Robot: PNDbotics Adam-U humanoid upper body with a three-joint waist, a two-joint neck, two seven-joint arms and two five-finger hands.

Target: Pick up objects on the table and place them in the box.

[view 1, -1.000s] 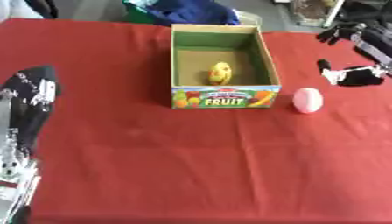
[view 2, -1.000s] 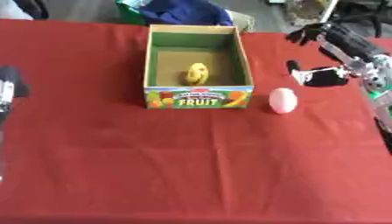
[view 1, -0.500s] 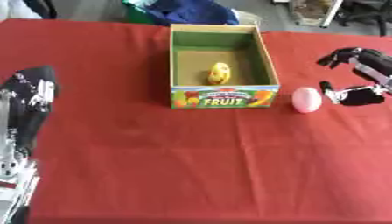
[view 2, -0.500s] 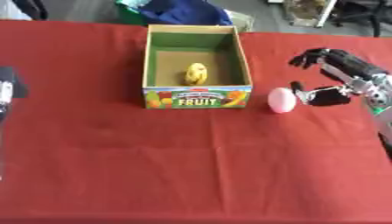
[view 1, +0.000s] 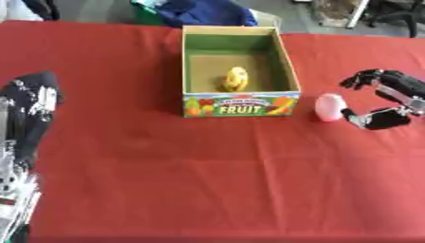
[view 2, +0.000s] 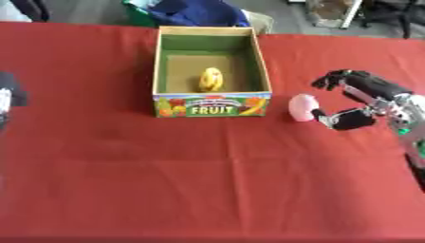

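Fingers of our right hand [view 2: 369, 102] spread wide, thumb low and just beside the egg [view 2: 302, 107], the others arched above; we hold nothing. The egg is pale pink, smooth, lying on the red table [view 2: 207, 175] right of the box [view 2: 212, 105]. A yellow egg [view 2: 211, 79] sits inside. Our left hand [view 1: 29, 109] rests open at the left edge.

The tabletop [view 1: 166, 190] was covered in a red cloth. A cardboard box [view 1: 239, 110] stood on it near the far side, open at the top, with fruit pictures and the word FRUIT on its front wall. A pale pink egg-shaped thing [view 1: 329, 106] lay on the cloth just beside the box's front right corner, a little apart from it. The near part of the cloth was bare red.
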